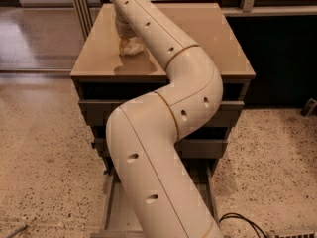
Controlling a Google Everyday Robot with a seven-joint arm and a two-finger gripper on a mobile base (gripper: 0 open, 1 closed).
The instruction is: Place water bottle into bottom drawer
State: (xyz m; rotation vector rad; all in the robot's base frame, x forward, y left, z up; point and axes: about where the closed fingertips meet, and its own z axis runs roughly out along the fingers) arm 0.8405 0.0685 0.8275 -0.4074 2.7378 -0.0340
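The water bottle is a pale, see-through shape on the cabinet top left of its middle, nearer the front edge than the back. My gripper is directly over the bottle and at it, mostly hidden behind my own arm. The arm sweeps from the lower middle of the view up over the cabinet front. The bottom drawer is pulled out at the foot of the cabinet. My arm covers most of its inside, and only its left wall and a strip of grey floor show.
The tan cabinet top has two shallower drawers under it. Metal poles stand behind the cabinet's left corner. A black cable lies on the speckled floor at lower right. A dark object sits at the right edge.
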